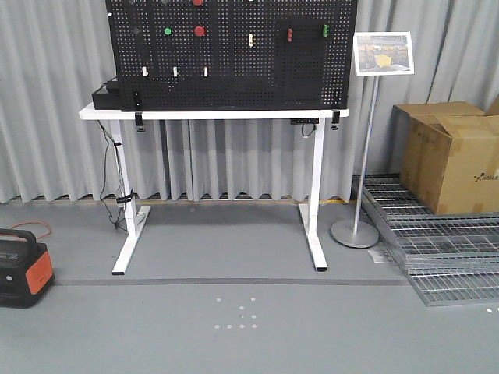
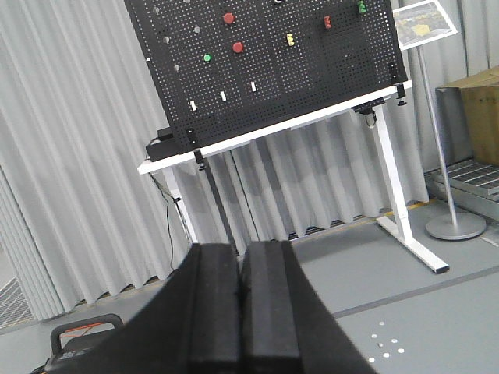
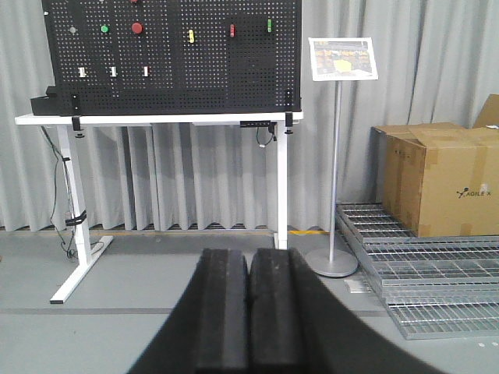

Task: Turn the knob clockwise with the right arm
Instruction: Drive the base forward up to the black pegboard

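1. Right gripper (image 3: 249, 312) fills the bottom of our wrist view, fingers pressed together with nothing between them.
2. Left gripper (image 2: 239, 312) is likewise closed and empty.
3. We note both are well apart from the pegboard (image 1: 234, 78), which stands on the white table (image 1: 195, 114).
4. Knob (image 3: 73, 29) (tiny at this range) sits at the board's upper left, just left of the green button (image 3: 104, 29).

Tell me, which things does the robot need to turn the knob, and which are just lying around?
For the job: knob (likely this pale-rimmed dot, too small to be sure), pegboard, right gripper.
Just lying about: cardboard box, sign stand, metal grates, orange-and-black box, red button.
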Available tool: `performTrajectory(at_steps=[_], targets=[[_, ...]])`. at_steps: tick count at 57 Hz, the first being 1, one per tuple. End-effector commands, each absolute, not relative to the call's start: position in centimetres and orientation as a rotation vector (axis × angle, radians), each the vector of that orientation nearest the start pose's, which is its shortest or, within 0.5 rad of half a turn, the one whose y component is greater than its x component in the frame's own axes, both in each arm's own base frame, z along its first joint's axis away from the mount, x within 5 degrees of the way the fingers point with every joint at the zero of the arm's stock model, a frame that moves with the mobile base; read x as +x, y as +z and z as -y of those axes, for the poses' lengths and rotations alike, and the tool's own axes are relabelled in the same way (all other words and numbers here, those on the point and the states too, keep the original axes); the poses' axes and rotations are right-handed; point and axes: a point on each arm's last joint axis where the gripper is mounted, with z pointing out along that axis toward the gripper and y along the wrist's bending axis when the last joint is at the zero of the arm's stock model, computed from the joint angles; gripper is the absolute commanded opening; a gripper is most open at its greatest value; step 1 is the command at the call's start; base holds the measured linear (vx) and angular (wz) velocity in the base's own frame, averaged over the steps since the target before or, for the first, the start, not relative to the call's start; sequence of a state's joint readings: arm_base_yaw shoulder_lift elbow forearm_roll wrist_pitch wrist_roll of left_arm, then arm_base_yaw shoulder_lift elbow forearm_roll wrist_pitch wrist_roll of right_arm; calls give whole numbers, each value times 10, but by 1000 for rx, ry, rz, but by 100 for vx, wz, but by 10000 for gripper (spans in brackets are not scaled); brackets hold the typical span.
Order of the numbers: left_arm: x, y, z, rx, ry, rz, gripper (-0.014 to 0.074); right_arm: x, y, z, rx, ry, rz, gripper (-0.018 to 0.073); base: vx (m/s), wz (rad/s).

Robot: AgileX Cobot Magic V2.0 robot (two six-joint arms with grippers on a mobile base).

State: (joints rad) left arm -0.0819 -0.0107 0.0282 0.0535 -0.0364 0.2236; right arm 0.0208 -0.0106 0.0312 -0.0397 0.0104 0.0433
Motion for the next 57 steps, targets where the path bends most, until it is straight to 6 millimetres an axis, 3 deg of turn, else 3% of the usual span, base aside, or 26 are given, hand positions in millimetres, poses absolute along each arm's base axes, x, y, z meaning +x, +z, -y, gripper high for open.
performTrajectory(at_steps=[1,57], targets=[[55,204,5,254,144,-1383,-6,56,208,-1,-27,2,-1430,-8,1,-1],[55,204,5,254,144,-1383,-6,56,208,-1,-27,2,-1430,-8,18,-5]])
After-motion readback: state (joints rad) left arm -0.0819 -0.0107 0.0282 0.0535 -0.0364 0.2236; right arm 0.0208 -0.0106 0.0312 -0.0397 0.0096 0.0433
